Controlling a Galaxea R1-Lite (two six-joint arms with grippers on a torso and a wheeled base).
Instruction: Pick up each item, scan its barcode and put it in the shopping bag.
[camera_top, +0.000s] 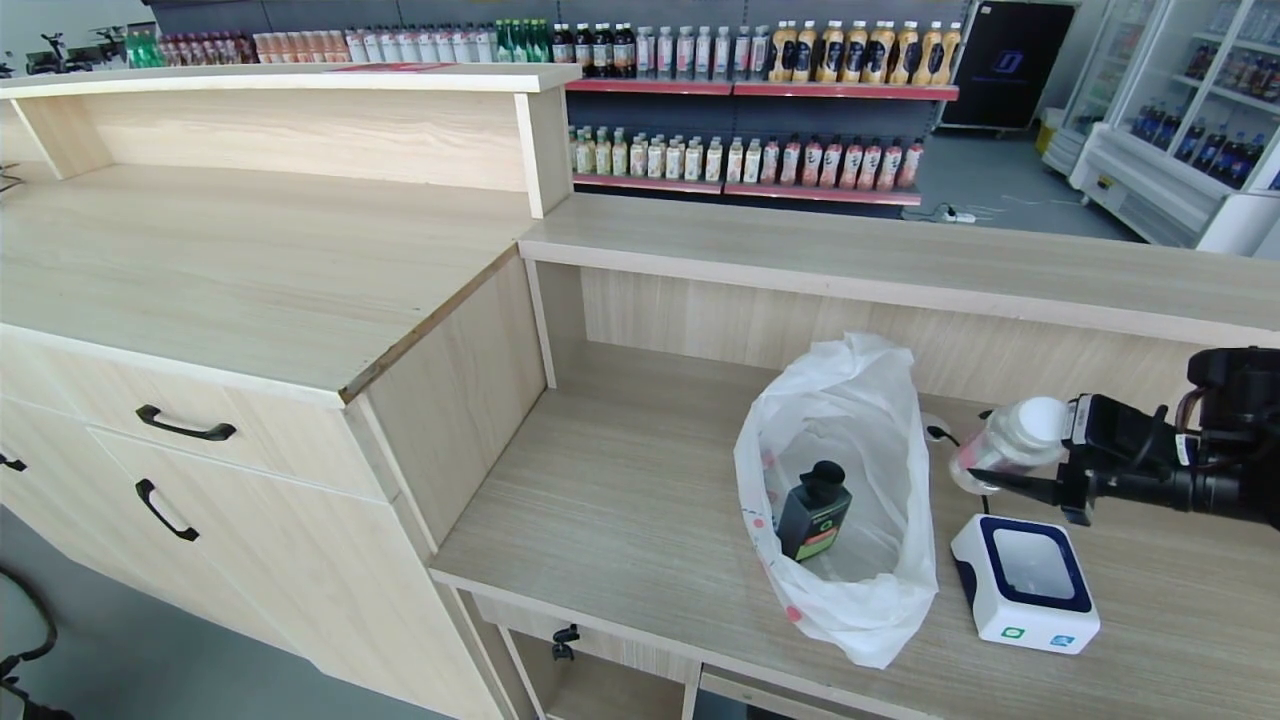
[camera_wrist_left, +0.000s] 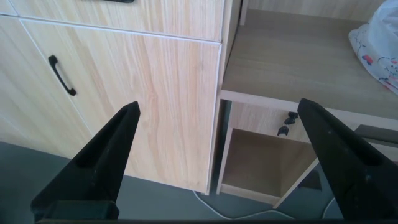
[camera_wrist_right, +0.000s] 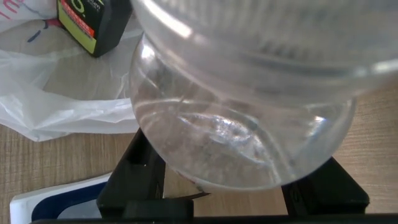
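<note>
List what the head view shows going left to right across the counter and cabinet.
black cabinet handles → shopping bag, with a dark bottle inside → scanner. The held clear bottle hangs over the scanner, so it is left out of the order.

The bench (camera_top: 620, 500) is carrying 1 white shopping bag (camera_top: 880, 400) and 1 scanner (camera_top: 1025, 585), 1 dark bottle (camera_top: 812, 510) and 1 clear bottle (camera_top: 1005, 445) with a white cap are showing, and 2 black handles (camera_top: 185, 425) are sitting in full on the cabinet (camera_top: 300, 560), with part of a 3rd at the edge.
</note>
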